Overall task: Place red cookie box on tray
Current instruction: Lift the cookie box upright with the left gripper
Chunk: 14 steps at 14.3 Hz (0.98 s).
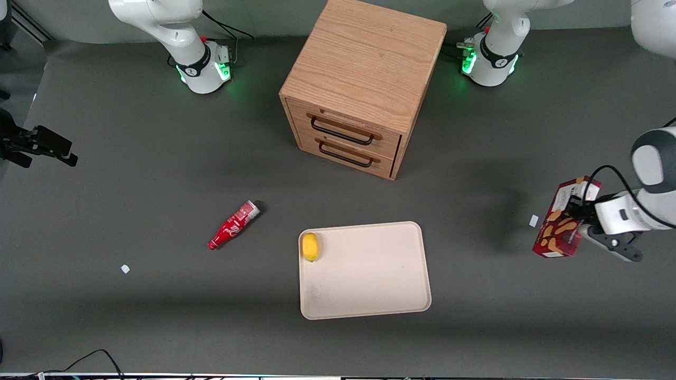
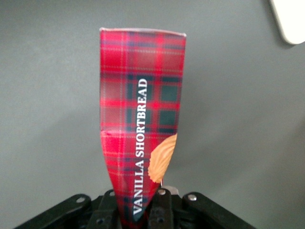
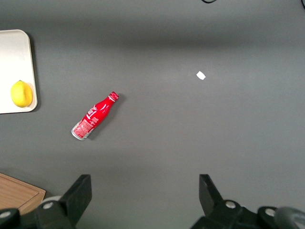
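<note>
Left gripper (image 1: 580, 221) sits near the working arm's end of the desk, clamped on the red cookie box (image 1: 564, 217), which is tilted and held above the surface. Tray (image 1: 369, 274) lies flat mid-desk near the front-camera edge, well apart from the box. Lemon (image 1: 310, 246) rests in the tray's corner that is toward the parked arm's end and farther from the camera. Red bottle (image 1: 233, 225) lies on its side near the tray, toward the parked arm's end. Wooden two-drawer cabinet (image 1: 364, 84) stands farther from the camera than the tray, both drawers closed.
</note>
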{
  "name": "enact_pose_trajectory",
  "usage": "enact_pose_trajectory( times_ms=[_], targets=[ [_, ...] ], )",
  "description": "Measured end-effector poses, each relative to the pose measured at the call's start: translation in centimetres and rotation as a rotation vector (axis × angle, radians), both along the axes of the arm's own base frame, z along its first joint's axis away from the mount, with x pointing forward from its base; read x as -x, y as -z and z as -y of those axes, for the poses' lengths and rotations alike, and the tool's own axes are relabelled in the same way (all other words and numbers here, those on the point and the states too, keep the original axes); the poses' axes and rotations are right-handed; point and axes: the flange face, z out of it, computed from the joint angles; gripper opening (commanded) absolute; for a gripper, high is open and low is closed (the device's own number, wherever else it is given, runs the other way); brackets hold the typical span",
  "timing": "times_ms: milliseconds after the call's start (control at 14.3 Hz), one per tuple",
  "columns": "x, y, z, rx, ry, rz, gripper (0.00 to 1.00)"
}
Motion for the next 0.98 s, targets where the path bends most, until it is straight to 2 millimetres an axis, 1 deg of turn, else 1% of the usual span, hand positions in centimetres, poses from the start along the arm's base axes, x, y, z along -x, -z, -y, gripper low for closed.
enact_pose_trajectory(
  times_ms=[140, 209, 349, 419, 488, 558, 628, 767, 907, 977],
  targets=[
    [0.2, -5.1, 0.9, -0.003, -0.063, -0.042, 0.00],
    [0.5, -7.8, 1.9, -0.007, -0.098, -0.059, 0.00],
    [1.3, -12.7, 4.9, -0.024, -0.192, -0.081, 0.00],
    [1.7, -14.5, 6.9, -0.033, -0.241, -0.088, 0.00],
    [2.0, -15.8, 9.1, -0.040, -0.286, -0.090, 0.00],
    [2.1, -16.5, 11.6, -0.044, -0.324, -0.091, 0.00],
    [2.4, -16.7, 14.2, -0.048, -0.355, -0.098, 0.00],
    [2.5, -16.5, 19.2, -0.045, -0.413, -0.096, 0.00],
    [1.9, -15.6, 23.5, -0.032, -0.477, -0.062, 0.00],
    [1.4, -14.4, 25.5, -0.034, -0.505, -0.042, 0.00]
  ],
)
